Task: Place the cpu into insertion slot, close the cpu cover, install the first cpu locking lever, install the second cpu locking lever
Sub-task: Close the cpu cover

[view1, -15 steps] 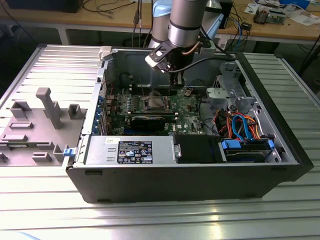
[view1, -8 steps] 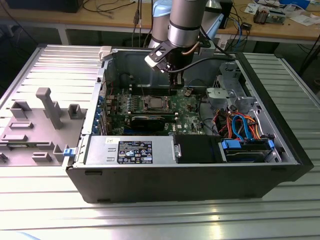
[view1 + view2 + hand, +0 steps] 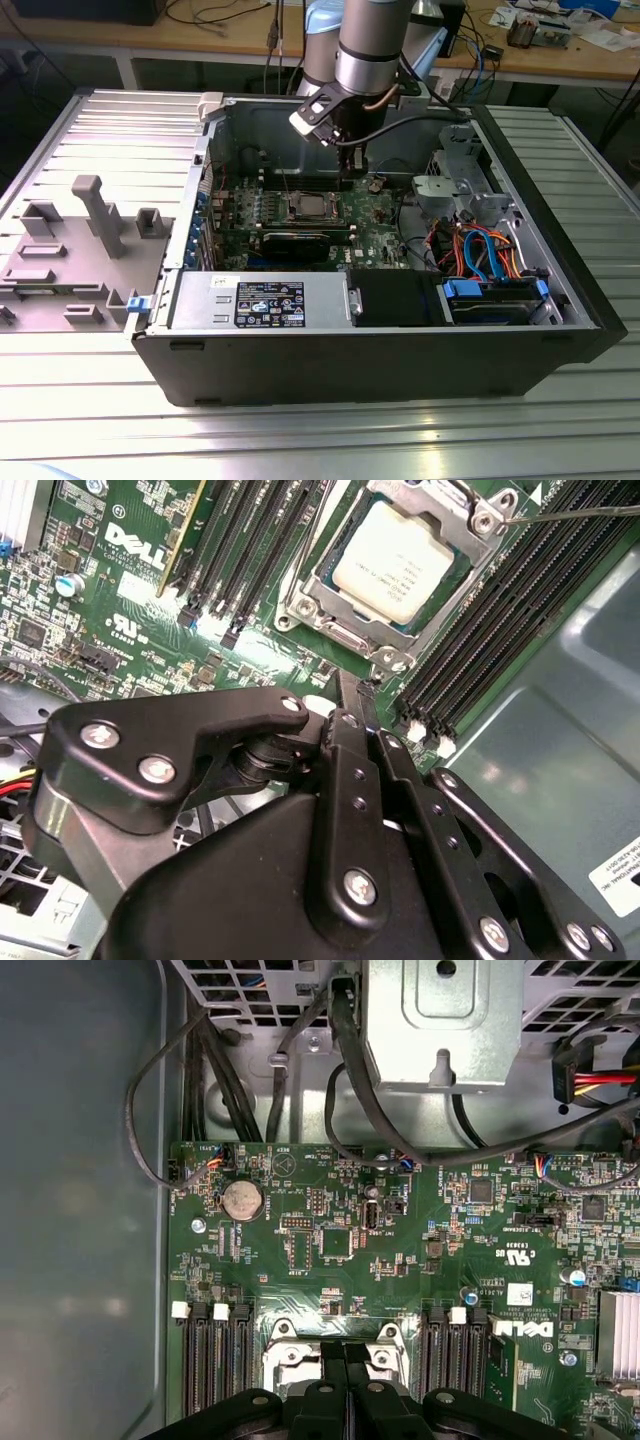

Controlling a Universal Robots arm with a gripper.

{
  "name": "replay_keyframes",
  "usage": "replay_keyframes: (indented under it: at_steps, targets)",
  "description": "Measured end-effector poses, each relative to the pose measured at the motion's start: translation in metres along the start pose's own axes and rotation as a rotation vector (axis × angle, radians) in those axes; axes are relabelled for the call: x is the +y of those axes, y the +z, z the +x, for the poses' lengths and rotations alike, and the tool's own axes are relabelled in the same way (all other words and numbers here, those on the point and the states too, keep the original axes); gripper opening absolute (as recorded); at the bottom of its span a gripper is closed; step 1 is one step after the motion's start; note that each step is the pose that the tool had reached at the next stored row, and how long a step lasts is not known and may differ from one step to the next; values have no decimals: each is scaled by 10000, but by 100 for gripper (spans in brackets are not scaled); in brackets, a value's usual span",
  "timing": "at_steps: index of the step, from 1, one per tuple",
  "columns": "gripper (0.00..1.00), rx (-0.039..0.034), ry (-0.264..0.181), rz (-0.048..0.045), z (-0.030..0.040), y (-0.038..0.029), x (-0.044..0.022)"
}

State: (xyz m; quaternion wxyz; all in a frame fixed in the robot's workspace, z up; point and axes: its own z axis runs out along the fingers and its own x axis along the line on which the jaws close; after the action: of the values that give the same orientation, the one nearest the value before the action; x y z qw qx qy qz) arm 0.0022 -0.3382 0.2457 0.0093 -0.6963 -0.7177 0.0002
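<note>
Inside the computer case (image 3: 350, 365), my gripper (image 3: 350, 690) hangs beside the insertion slot (image 3: 345, 638), fingers (image 3: 345, 742) together (nothing held). The cpu (image 3: 392, 560) lies under the cpu cover (image 3: 452, 588).

A silver-grey arm (image 3: 372, 40), black cable (image 3: 398, 119), black gripper (image 3: 352, 695) dotted with silver screws (image 3: 360, 885).
</note>
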Motion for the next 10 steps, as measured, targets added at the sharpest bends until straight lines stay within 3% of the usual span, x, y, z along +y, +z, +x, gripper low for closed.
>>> replay_keyframes:
  at_steps: [5,10]
  targets:
    - [11,33,-49,-1,1,43,-49]
    - [11,33,-53,0,7,101,-280]
